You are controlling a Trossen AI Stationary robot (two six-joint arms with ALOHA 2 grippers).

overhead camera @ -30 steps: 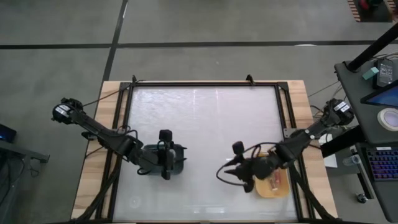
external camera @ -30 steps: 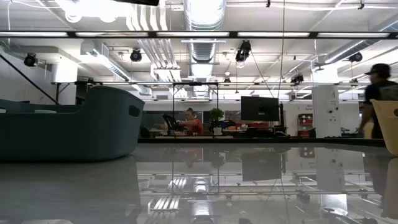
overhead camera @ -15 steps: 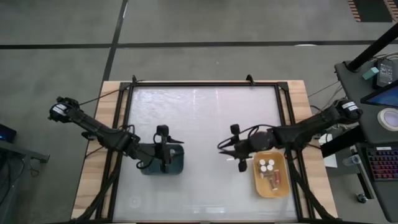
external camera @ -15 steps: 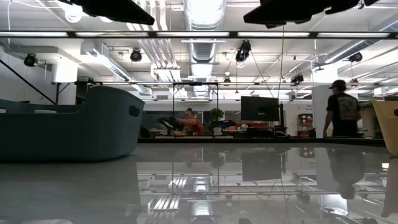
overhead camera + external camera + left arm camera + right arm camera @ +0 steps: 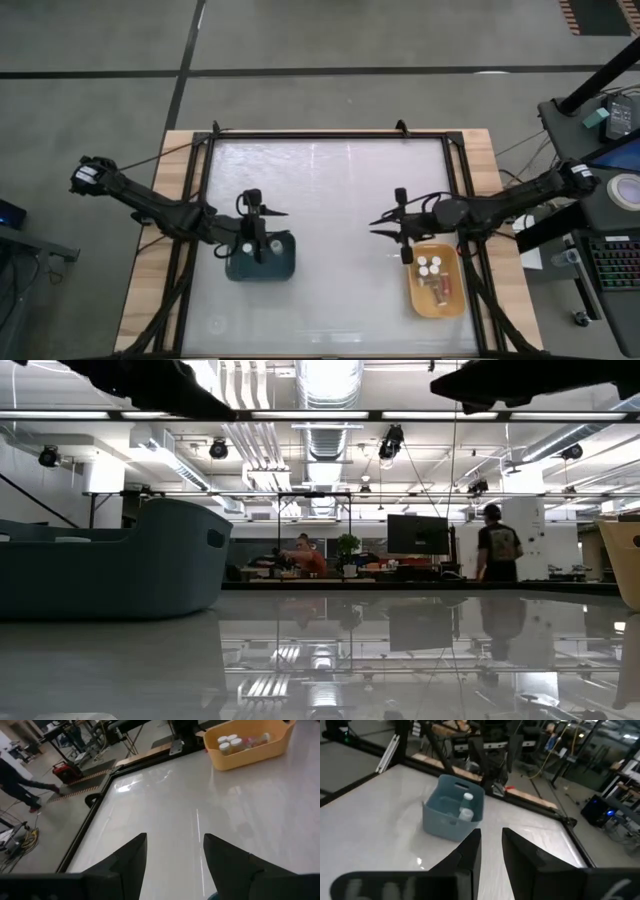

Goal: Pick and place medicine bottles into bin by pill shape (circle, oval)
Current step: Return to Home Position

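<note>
The dark teal bin (image 5: pixel 262 262) stands at the near left and holds bottles with white caps (image 5: pixel 465 806). The yellow-orange bin (image 5: pixel 436 282) stands at the near right and holds several bottles with white caps (image 5: pixel 428 266) and reddish bodies (image 5: pixel 441 291). My left gripper (image 5: pixel 280 220) is open and empty above the teal bin's far edge, pointing toward the table's right. My right gripper (image 5: pixel 376 228) is nearly shut and empty, raised off the table just beyond the yellow-orange bin's far left corner, pointing toward the table's left.
The glossy white tabletop (image 5: pixel 330 180) lies bare between and beyond the two bins, inside a black frame (image 5: pixel 455 190). A person (image 5: pixel 497 550) walks in the room behind the table. A desk with a keyboard (image 5: pixel 612 260) stands off the table's right side.
Both grippers have drawn toward the table's far edge. My left gripper is still above the teal bin. My right gripper has moved away from the yellow-orange bin's left side, uncovering the bottles in it.
</note>
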